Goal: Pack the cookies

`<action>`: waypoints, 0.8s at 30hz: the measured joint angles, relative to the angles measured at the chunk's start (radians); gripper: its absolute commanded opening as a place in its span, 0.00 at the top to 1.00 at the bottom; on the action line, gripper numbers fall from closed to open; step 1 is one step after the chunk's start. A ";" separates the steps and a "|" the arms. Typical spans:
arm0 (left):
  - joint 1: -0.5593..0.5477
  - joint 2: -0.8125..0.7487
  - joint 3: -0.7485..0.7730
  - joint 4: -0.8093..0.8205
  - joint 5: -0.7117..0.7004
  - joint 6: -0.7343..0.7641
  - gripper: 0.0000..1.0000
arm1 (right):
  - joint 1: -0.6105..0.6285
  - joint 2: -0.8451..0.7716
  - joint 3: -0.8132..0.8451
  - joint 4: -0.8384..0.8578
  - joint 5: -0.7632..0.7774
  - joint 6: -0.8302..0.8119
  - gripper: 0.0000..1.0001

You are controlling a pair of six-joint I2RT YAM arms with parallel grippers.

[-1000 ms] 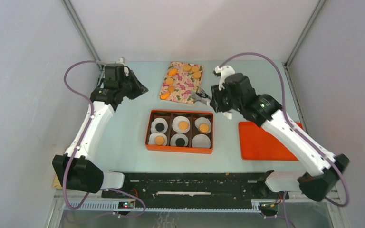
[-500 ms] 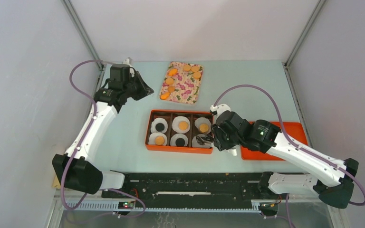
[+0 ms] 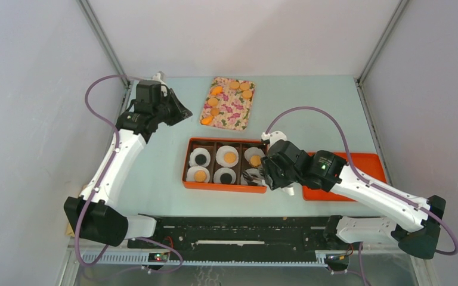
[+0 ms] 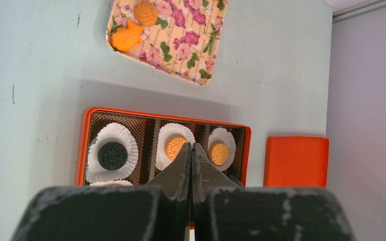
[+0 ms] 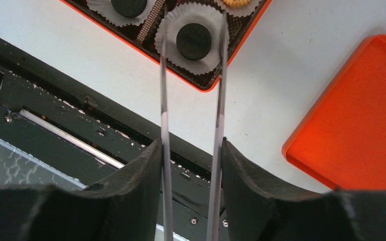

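Several cookies lie in white paper cups in the orange box (image 3: 225, 186): black (image 3: 201, 159), orange (image 3: 230, 157) and others. My right gripper (image 3: 261, 174) hangs over the box's near-right compartment, shut on metal tongs (image 5: 163, 75). The tongs' two arms stand spread on either side of a black cookie (image 5: 193, 41) that rests in its cup; their tips do not touch it. More orange cookies (image 3: 246, 94) lie on the floral tray (image 3: 229, 113). My left gripper (image 3: 182, 113) is shut and empty, left of the tray; its fingertips (image 4: 191, 148) point toward the box.
An orange lid (image 3: 373, 164) lies right of the box, partly under my right arm. The black rail (image 3: 244, 229) with the arm bases runs along the table's near edge, close below the box.
My right arm swung with the tongs from the floral tray to the box's near-right compartment. The tongs' arms have spread a little. The left arm barely moved.
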 measured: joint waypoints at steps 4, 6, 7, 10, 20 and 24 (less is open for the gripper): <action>0.000 0.000 0.000 0.000 0.001 0.000 0.98 | 0.000 0.000 0.000 0.010 0.000 0.000 0.49; 0.000 0.000 0.000 0.000 0.001 0.000 0.98 | 0.000 0.000 0.000 0.013 0.000 0.000 0.60; 0.000 0.000 0.000 0.000 0.002 0.000 0.98 | 0.000 0.000 0.000 0.014 0.002 0.000 0.69; 0.000 0.000 0.000 0.000 0.002 0.000 0.98 | 0.001 -0.006 0.000 0.016 0.014 0.001 0.85; 0.000 0.000 0.000 0.000 0.006 0.000 0.99 | -0.064 -0.067 0.182 0.023 0.112 -0.014 0.95; -0.001 0.000 0.000 0.000 0.006 0.000 0.99 | -0.217 -0.056 0.220 0.090 0.101 -0.034 0.91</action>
